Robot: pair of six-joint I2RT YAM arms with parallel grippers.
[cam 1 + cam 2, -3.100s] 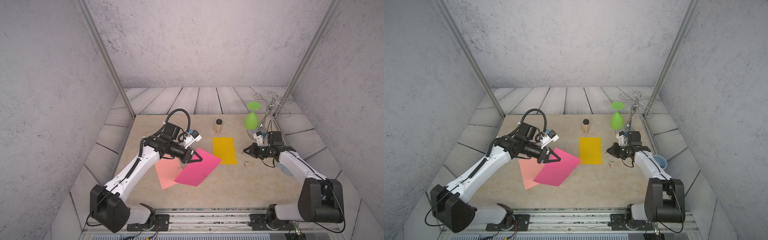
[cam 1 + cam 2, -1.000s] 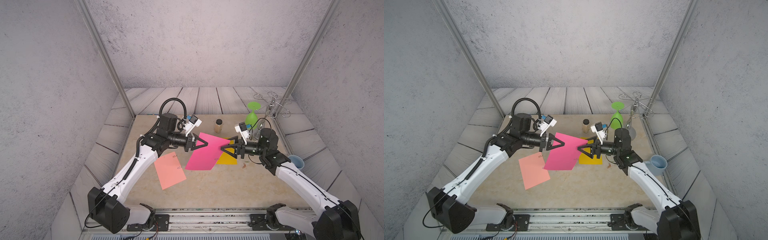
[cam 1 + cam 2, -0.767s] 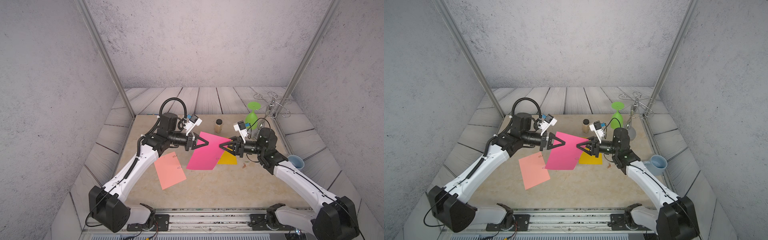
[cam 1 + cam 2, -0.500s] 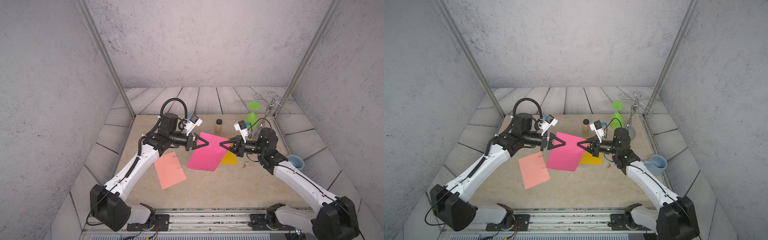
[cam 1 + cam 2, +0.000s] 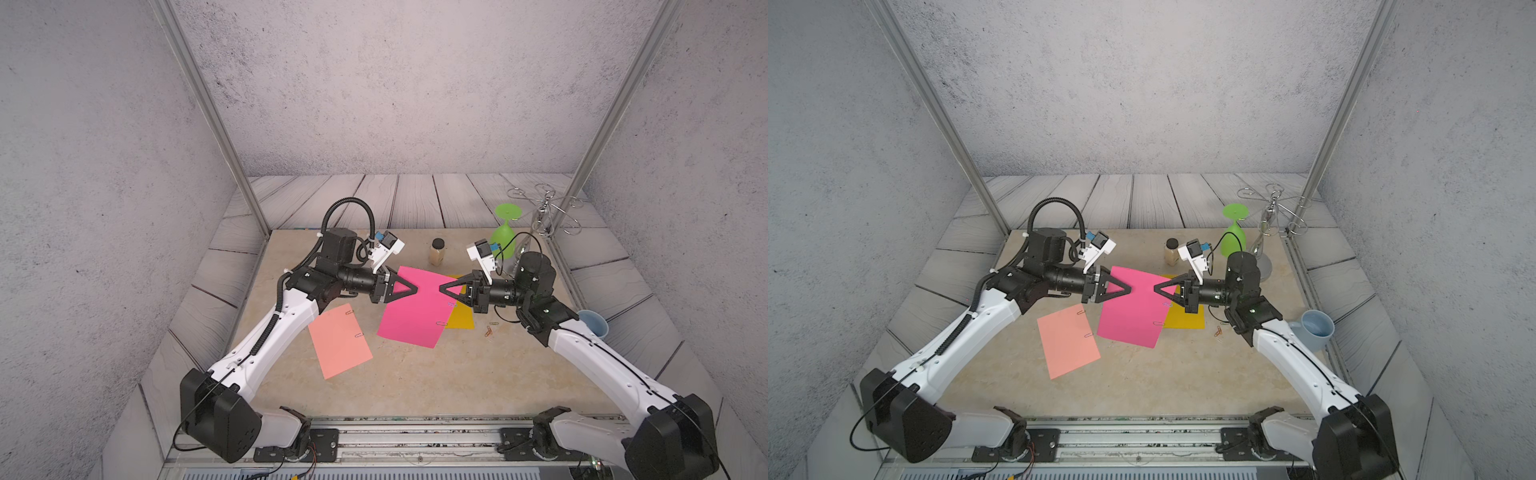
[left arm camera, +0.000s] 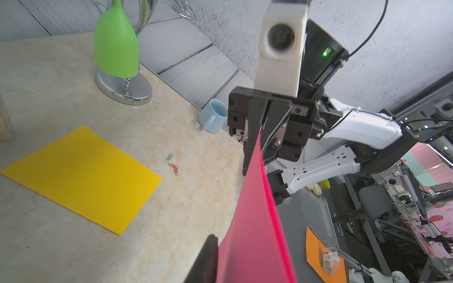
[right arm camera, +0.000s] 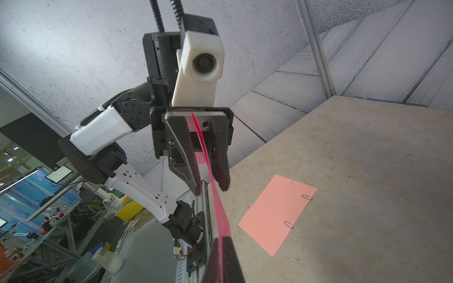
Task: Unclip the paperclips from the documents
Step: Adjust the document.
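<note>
The magenta sheet (image 5: pixel 415 316) is held up off the bench (image 5: pixel 415 386) between two claws that face each other, tip towards tip, in both top views. The right claw (image 5: pixel 441 288) is clamped shut on one edge of this sheet, as is seen plainly in the left wrist view. The left claw (image 7: pixel 210 190) is seen in the right wrist view with its jaws apart; the opposite edge of the sheet runs through the gap between them, and no grip on it is shown. Whether the sheet's near corner touches the bench cannot be told. Two paperclips (image 5: pixel 451 304) are seen on the sheet's edge on the right arm's side, one just below the right claw and one further along (image 5: pixel 441 323). The salmon sheet (image 5: pixel 338 345) lies flat on the bench under the left arm, apart from the magenta one, and two further paperclips (image 7: pixel 306 196) are fastened along one of its edges. The yellow sheet (image 6: pixel 81 176) lies flat below the right claw and is partly hidden behind the magenta sheet in both top views. Loose paperclips (image 6: pixel 174 168), green, orange and silver, lie on the bare bench just beside the yellow sheet. A blue mug (image 5: pixel 592 328), a small jar (image 5: pixel 436 251) and a green glass (image 5: pixel 505 237) hung upside down on a chrome stand are placed towards the bench's far and right edges.
</note>
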